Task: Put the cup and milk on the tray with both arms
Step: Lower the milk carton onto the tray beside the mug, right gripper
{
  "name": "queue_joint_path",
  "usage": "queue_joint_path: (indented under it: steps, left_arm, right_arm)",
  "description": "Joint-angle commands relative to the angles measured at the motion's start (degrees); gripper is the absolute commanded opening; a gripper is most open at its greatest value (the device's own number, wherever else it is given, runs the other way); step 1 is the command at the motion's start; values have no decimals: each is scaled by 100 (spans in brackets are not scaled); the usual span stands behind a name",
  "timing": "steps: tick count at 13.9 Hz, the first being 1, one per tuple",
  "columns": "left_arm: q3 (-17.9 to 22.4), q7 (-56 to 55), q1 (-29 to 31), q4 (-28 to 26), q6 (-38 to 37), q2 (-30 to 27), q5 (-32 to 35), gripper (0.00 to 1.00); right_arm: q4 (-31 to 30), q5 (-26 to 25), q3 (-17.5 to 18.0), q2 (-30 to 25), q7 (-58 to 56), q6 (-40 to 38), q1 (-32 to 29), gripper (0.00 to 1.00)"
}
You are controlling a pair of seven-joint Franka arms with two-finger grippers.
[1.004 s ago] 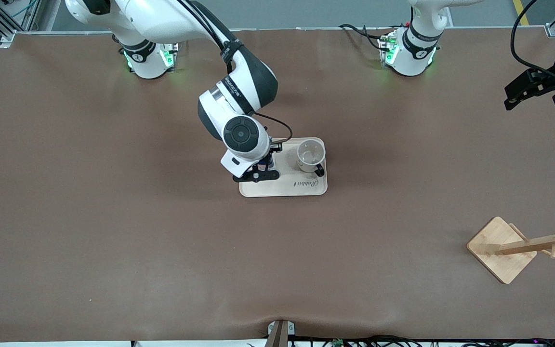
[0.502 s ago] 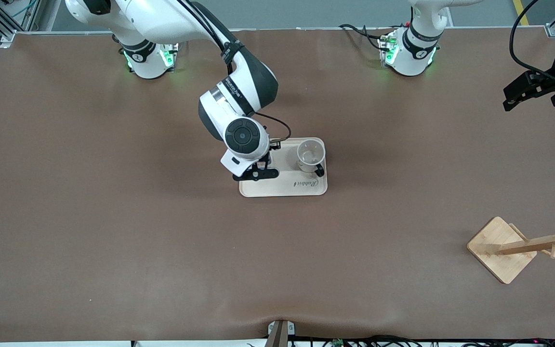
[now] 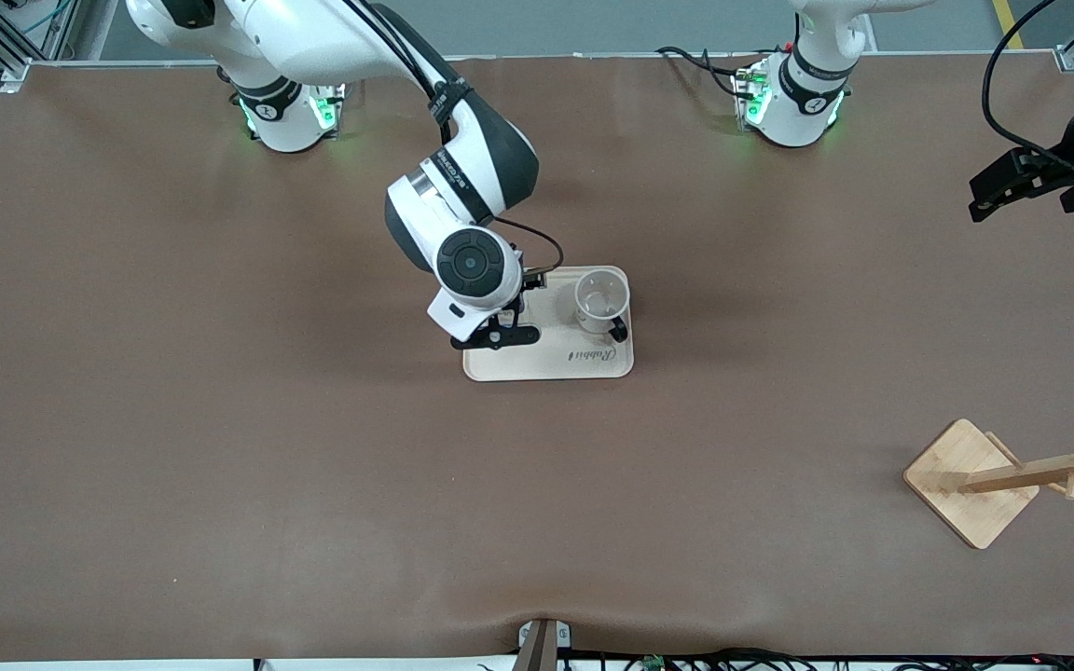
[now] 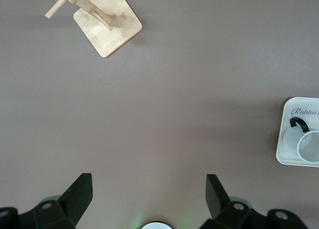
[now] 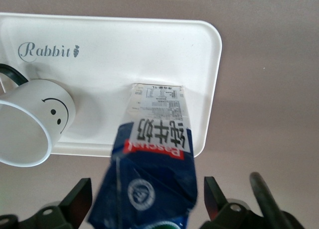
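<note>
I look first at the brown paper-covered table (image 3: 220,466). Nothing loose on it has shifted in the last second. The white jointed right arm (image 3: 462,177) reaches out over the middle. Over that second its wrist has crept a little back toward its base. The white left arm (image 3: 812,75) is waiting, and its black left gripper (image 3: 1012,186) has dipped slightly lower at its own end, fingers spread wide with nothing between them.

The bamboo mug rack with a square base (image 3: 975,480) sits untouched near the front camera at the left arm's end.

The cream rectangular tray with the script word "Rabbit" (image 3: 546,365) lies mid-table. The white smiley-face mug with a black handle (image 3: 602,298) stands on it, toward the left arm's end.

In the right wrist view, the small blue and white milk carton with a red label (image 5: 154,139) stands on the tray's floor beside the mug, toward the right arm's end. The right gripper (image 3: 497,337) hangs over it. Its fingers (image 5: 79,191) sit either side of the carton with a sliver of gap, so I read the grip as let go.

I judge both items placed. What remains is lifting the right gripper straight up without clipping the carton's top.
</note>
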Motion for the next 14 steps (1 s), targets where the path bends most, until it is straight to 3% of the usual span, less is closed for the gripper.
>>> queue_joint_path:
  steps: [1,6,12,14]
  left_arm:
    - [43,47,1,-6,31,-37,-100,100]
    - [60,109,80,29,22,-37,-100,100]
    - [52,100,71,20,-153,-55,-92,100]
    - [52,100,71,20,-154,-55,-92,100]
  right_arm:
    - [-20,34,-55,-99,33,-37,52,100]
    - [15,17,-55,-125,384,-46,87,100]
    - [665,-27,-142,-248,359,-89,-9,100]
    - [849,-27,-256,-336,359,-474,-202,100]
